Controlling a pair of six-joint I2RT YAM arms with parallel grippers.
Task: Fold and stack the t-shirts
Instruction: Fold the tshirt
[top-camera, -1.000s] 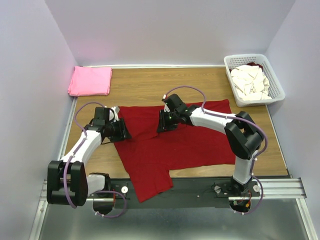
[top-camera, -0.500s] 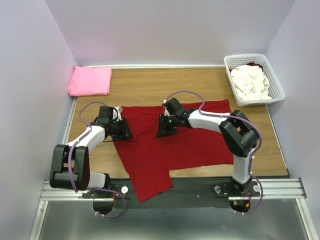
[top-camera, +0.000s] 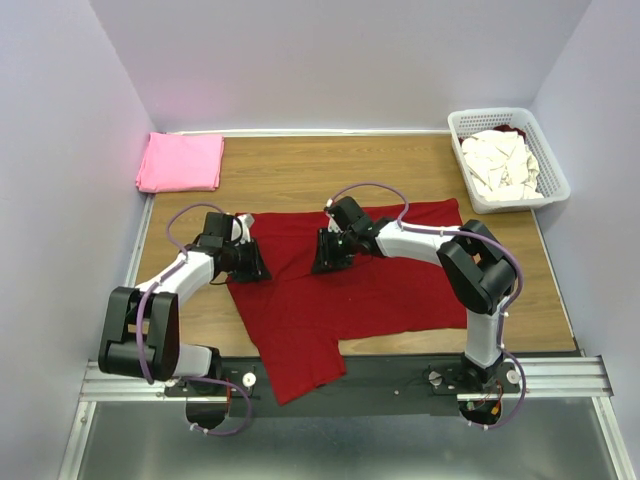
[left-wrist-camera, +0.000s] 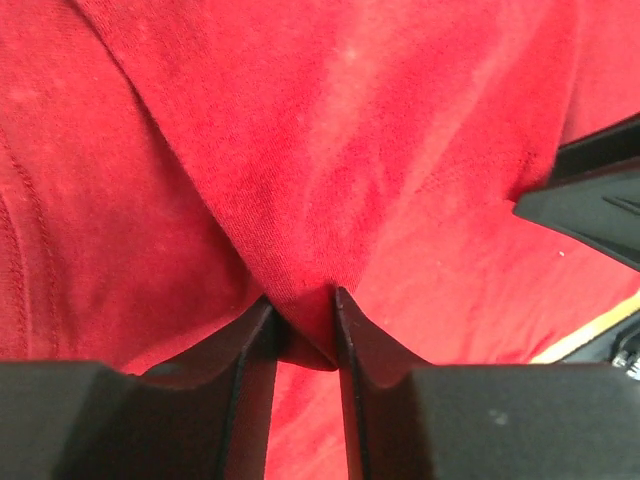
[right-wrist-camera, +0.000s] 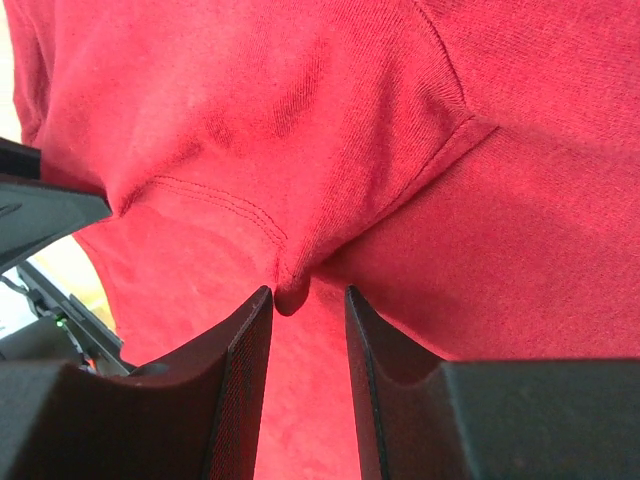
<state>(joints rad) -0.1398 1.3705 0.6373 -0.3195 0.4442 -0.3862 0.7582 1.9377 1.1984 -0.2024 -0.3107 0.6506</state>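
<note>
A dark red t-shirt (top-camera: 350, 290) lies spread flat on the wooden table, its lower part hanging over the near edge. My left gripper (top-camera: 250, 262) is at the shirt's left edge and is closing on a fold of red cloth (left-wrist-camera: 300, 250); its fingertips (left-wrist-camera: 262, 315) stand on either side of it. My right gripper (top-camera: 328, 255) is over the shirt's upper middle; its jaws stand slightly apart, and a small raised fold (right-wrist-camera: 292, 290) of cloth touches only the left finger. A folded bright pink t-shirt (top-camera: 181, 161) lies at the back left. Cream-white t-shirts (top-camera: 500, 165) fill the basket.
A white lattice basket (top-camera: 487, 113) stands at the back right against the wall. Bare wood shows behind the red shirt and to its left and right. The other gripper's black body shows in each wrist view (left-wrist-camera: 590, 195) (right-wrist-camera: 40, 215).
My left gripper has shifted a little to the right along the shirt's left edge. My right gripper has moved slightly down. The shirt lies much as before.
</note>
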